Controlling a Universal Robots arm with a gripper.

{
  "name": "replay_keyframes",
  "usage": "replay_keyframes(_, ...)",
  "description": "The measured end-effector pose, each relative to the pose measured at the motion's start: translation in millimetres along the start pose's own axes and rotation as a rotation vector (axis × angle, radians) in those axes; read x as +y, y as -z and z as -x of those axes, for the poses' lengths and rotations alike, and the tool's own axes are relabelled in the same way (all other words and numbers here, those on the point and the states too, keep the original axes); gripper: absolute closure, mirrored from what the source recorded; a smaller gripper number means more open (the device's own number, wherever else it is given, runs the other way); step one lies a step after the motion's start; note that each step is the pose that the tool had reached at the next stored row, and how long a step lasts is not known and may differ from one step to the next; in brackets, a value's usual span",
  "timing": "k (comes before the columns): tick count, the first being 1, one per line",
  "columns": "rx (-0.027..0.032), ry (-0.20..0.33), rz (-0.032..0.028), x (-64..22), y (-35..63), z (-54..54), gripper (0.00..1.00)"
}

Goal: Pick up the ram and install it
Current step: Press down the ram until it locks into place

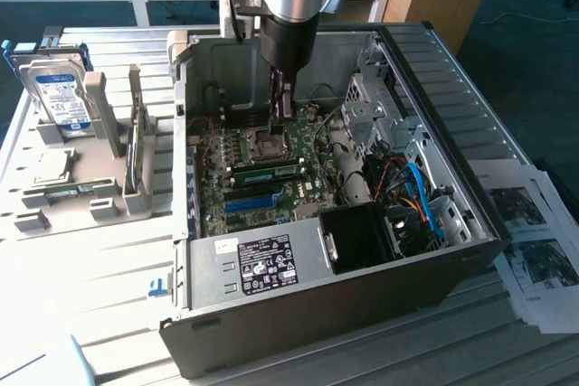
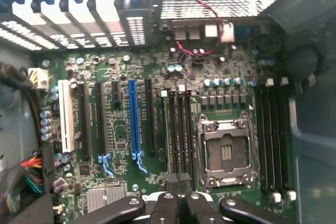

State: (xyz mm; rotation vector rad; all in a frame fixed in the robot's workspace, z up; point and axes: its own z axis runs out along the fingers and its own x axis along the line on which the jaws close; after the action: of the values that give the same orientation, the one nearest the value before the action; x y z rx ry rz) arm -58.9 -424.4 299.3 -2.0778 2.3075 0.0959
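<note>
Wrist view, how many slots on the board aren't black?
2. The white slot sits near the coloured wires; the blue slot lies between it and the processor socket. The gripper may hide more.

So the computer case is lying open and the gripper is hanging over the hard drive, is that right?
Not quite. The case is open, but the gripper hangs inside it, over the motherboard by the CPU socket. The hard drive stands outside the case, towards the exterior view's left. The exterior view shows this.
</note>
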Motion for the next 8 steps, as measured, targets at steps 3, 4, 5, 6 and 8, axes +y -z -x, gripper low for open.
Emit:
replay_keyframes(3,-0.0013,-0.055,-0.0038,0.0,0.0,0.0,0.90)
replay_keyframes(4,-0.0017,-0.073,-0.0049,0.0,0.0,0.0,0.90)
replay_keyframes(5,-0.0021,-0.091,-0.0062,0.0,0.0,0.0,0.90)
replay_keyframes(6,-0.0025,-0.109,-0.0074,0.0,0.0,0.0,0.90)
replay_keyframes(8,-0.0034,-0.144,-0.0098,0.0,-0.1,0.0,0.90)
